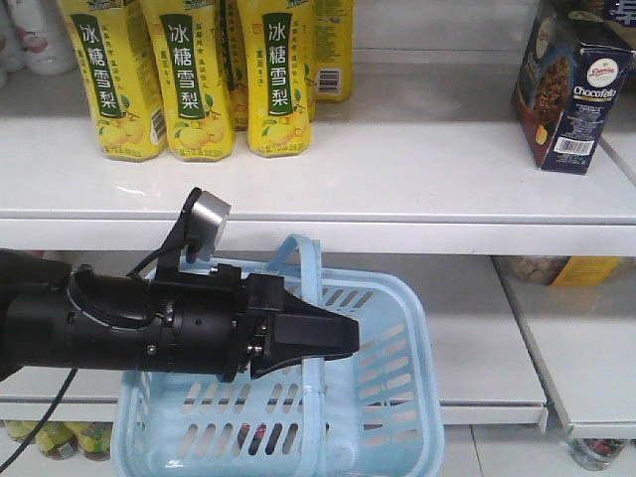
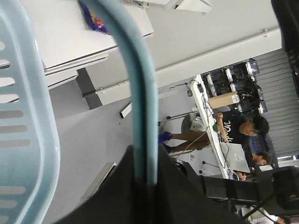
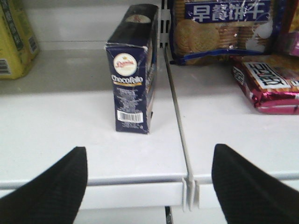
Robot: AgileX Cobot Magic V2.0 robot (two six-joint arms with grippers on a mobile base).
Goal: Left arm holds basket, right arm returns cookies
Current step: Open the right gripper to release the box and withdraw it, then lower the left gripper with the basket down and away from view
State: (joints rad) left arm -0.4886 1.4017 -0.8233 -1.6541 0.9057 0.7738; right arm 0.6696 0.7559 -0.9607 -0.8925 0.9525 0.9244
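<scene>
The navy Chocofello cookies box (image 1: 572, 91) stands upright on the white shelf at the right; it also shows in the right wrist view (image 3: 132, 70), next to the shelf divider. My right gripper (image 3: 149, 163) is open and empty, in front of the shelf edge, apart from the box. My left gripper (image 1: 343, 336) is shut on the hoop handle (image 1: 314, 298) of the light-blue basket (image 1: 378, 397), which hangs below the shelf. In the left wrist view the handle (image 2: 140, 88) runs between the shut jaws of my left gripper (image 2: 145, 161).
Several yellow drink cartons (image 1: 199, 75) stand on the shelf (image 1: 397, 169) at the left. A thin white divider (image 3: 174, 98) runs beside the box; biscuit packs (image 3: 219, 28) and a red pack (image 3: 268, 81) lie right of it. Lower shelves hold more goods.
</scene>
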